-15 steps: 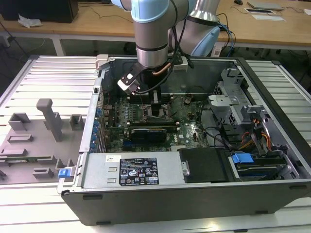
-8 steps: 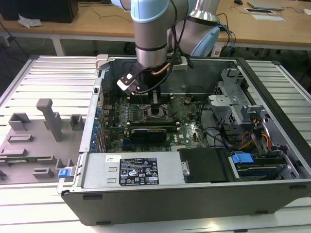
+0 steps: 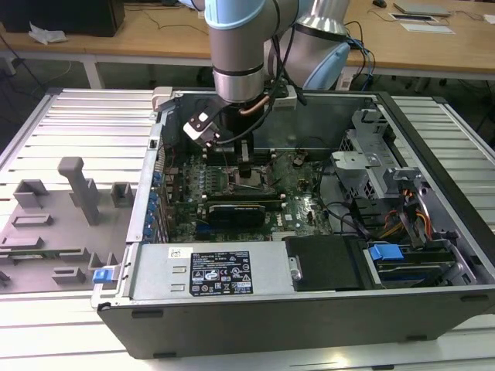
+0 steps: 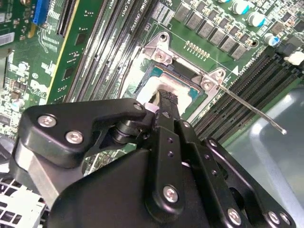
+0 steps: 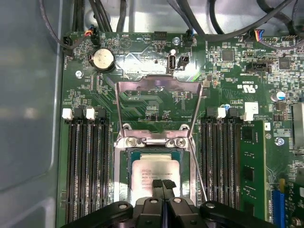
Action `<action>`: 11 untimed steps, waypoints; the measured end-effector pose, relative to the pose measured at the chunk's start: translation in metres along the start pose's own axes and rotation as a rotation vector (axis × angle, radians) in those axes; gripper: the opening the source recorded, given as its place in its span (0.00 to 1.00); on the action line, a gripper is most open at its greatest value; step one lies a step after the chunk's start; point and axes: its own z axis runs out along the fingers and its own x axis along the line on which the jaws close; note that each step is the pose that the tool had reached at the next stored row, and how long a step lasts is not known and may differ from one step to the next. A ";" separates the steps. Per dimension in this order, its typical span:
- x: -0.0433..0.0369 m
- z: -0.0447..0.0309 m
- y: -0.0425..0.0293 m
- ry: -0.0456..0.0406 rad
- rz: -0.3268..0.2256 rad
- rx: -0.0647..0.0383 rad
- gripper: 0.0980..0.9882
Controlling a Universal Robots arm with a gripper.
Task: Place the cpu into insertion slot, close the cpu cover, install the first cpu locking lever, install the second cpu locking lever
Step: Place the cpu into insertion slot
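The cpu, a flat square chip with a dull silver top, lies in the insertion slot on the green board. My gripper is shut, its two black fingertips pressed together and resting on the cpu's top near one edge. In the second wrist view the same fingertips sit on the pale cpu. The cpu cover stands flipped open on its hinge beyond the slot. One thin locking lever lies unlatched beside the slot and sticks out past the memory slots. The exterior view shows the gripper low inside the computer case.
Long black memory slots flank the socket on both sides. A coin battery and cables lie beyond the cover. The case walls, a labelled power supply and a drive cage ring the board. A grey fixture tray lies outside.
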 end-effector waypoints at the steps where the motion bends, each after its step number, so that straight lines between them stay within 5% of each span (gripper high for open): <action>1: -0.0001 -0.0039 0.0004 0.0000 0.000 0.000 0.01; 7: -0.0005 -0.0196 0.0021 0.0000 0.000 0.000 0.01; 11: -0.0005 -0.0202 0.0053 0.0000 0.000 0.001 0.01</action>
